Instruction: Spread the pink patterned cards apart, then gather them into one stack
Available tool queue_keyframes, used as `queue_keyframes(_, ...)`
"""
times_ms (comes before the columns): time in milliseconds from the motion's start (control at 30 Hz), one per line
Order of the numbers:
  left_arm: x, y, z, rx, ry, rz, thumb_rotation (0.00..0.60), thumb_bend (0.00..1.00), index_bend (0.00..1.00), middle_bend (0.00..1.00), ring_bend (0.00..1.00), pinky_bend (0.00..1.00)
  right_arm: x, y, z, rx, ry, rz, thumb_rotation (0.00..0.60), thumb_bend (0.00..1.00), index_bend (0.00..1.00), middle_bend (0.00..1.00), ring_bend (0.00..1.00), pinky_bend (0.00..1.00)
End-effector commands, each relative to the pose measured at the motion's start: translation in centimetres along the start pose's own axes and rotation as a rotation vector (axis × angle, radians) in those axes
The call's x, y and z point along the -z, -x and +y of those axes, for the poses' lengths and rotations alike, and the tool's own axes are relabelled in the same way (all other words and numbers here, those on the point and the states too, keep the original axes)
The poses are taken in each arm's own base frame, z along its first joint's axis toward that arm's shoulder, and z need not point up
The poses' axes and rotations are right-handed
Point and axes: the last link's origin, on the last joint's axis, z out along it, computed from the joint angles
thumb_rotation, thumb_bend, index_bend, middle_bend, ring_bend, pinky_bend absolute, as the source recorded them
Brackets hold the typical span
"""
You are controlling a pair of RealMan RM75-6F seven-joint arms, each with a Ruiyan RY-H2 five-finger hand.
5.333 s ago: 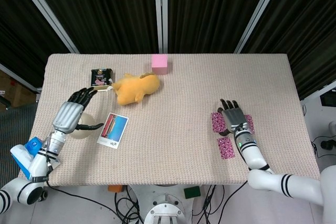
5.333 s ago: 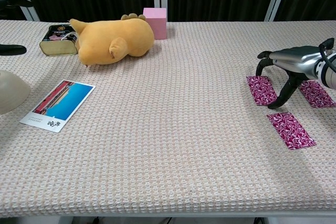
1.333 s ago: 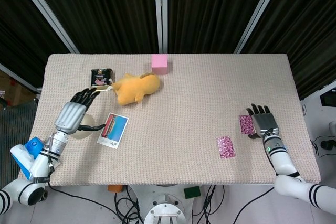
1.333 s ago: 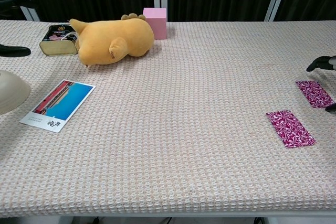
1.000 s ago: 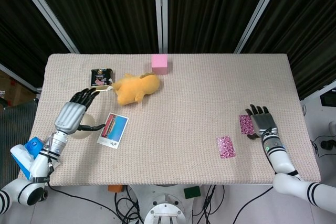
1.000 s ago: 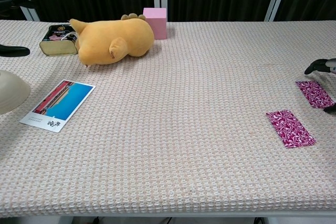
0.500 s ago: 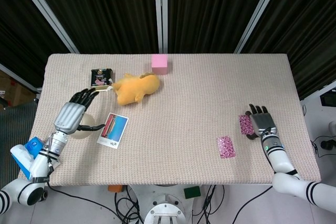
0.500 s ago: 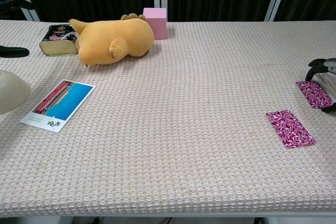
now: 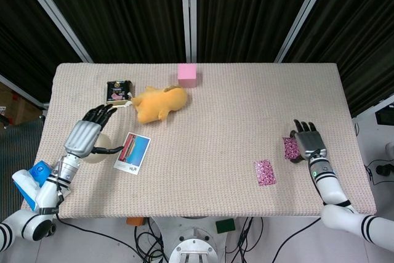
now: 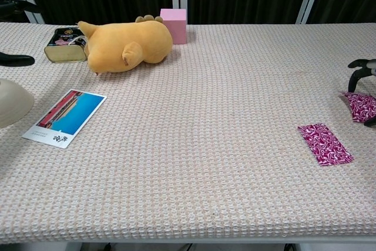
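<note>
One pink patterned card (image 9: 265, 172) lies flat on the woven mat, also seen in the chest view (image 10: 325, 143). A second pink patterned card (image 9: 289, 148) sits to its right, partly under my right hand (image 9: 309, 144). In the chest view this card (image 10: 359, 106) looks lifted at its left edge, with fingers (image 10: 359, 66) arched over it and the thumb at its near edge, so the hand seems to pinch it. Whether another card lies beneath it is hidden. My left hand (image 9: 84, 133) hovers open over a cream dome (image 10: 10, 105) at the far left.
A blue and red postcard (image 9: 132, 152) lies near the left hand. A yellow plush toy (image 9: 159, 102), a small dark tin (image 9: 117, 90) and a pink block (image 9: 187, 74) stand at the back. The table's right edge runs close behind the right hand.
The right hand has shifted well to the right, and the card under it has slid right with its left edge rising. The lone card and the left hand have not moved.
</note>
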Motion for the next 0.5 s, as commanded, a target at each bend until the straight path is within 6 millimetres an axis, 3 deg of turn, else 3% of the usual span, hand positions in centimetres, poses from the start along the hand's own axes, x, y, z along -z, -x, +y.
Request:
queue_keyframes(33, 0.0, 0.0, 0.0, 0.0, 0.0, 0.001, 0.219, 0.04, 0.05, 0.02, 0.0, 0.12, 0.3, -0.5, 0.0, -0.011, -0.005, 0.014, 0.579, 0.18, 0.37, 0.0, 0.0, 0.0)
queue_keyframes(267, 0.0, -0.2, 0.1, 0.001, 0.003, 0.006, 0.222, 0.04, 0.05, 0.02, 0.0, 0.12, 2.1, -1.5, -0.7, -0.012, -0.059, 0.026, 0.58, 0.18, 0.37, 0.0, 0.0, 0.0)
queue_keyframes(500, 0.1, 0.0, 0.3, 0.002, 0.01, 0.001, 0.221, 0.04, 0.05, 0.02, 0.0, 0.12, 4.6, -0.6, -2.8, 0.02, -0.155, -0.003, 0.578, 0.18, 0.37, 0.0, 0.0, 0.0)
